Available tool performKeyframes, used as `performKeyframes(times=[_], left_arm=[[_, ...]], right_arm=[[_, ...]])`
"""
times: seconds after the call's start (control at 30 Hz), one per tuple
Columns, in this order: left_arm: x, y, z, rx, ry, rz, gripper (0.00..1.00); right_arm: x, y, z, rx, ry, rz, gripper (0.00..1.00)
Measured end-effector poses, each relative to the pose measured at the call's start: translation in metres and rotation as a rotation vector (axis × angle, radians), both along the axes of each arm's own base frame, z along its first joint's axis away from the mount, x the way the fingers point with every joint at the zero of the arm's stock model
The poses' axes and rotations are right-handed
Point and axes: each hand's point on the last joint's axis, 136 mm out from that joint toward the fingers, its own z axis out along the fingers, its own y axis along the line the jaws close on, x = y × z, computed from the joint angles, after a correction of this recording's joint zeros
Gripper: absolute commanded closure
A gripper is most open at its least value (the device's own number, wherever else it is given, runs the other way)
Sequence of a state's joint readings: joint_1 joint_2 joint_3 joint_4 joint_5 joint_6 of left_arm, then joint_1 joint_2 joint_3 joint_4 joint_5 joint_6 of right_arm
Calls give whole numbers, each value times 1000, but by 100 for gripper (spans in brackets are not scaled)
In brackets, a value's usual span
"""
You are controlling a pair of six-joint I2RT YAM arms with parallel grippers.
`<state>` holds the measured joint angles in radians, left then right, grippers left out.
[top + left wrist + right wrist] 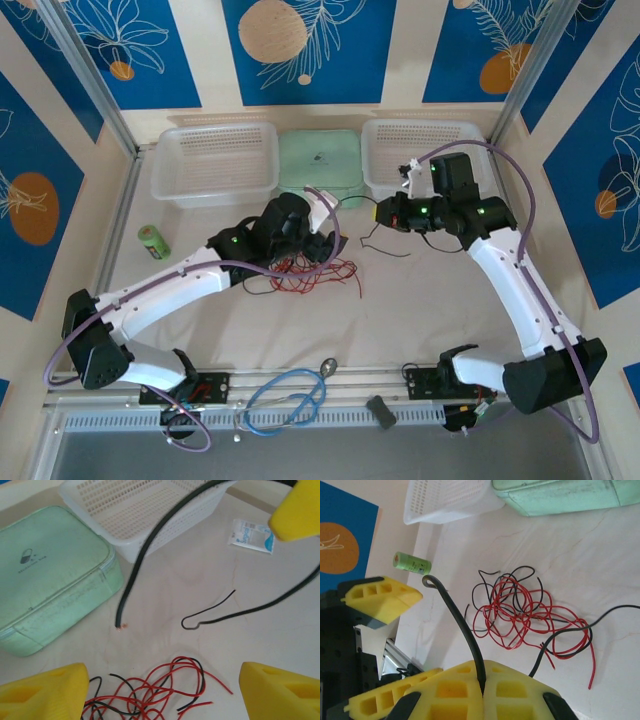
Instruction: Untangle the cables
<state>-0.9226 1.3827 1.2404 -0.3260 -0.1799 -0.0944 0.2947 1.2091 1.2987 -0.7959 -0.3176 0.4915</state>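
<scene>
**A:** What is the overhead view showing?

**B:** The right gripper (385,213) is pinching one black cable (388,247), seemingly to hold it apart from the tangle (315,272) lying mid-table. The left gripper (322,243) is hovering well above that tangle.

**A:** And the left wrist view?

**B:** Its jaws are standing wide, gripping nothing and straddling the tangle (150,690), likely ready to take the black cable the right gripper holds. The black cable (137,565) is arching beyond.

**A:** Right wrist?

**B:** The jaws are clamping the black cable (457,620) mid-length. One part is crossing the tangle's (520,612) edge.
</scene>
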Motion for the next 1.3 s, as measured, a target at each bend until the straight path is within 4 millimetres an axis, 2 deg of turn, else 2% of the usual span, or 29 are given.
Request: performKeyframes(times=[0.17,0.3,0.5,0.93,1.17,1.3], left_arm=[[10,9,-3,43,-28,37,22],[17,12,-4,78,-49,51,17],[19,12,-6,101,-61,42,25],[18,6,-5,99,-74,6,74],[18,4,-6,103,-76,-9,100],[18,4,-4,98,-85,-10,100]], right_arm=[[-3,2,-3,-16,-2,19,100],[-5,2,-4,-23,2,28,100],[-7,4,-5,-24,5,36,100],[-10,13,-11,-33,25,73,100],[-9,15,-3,-24,6,79,100],[-10,16,1,-15,-1,85,100]])
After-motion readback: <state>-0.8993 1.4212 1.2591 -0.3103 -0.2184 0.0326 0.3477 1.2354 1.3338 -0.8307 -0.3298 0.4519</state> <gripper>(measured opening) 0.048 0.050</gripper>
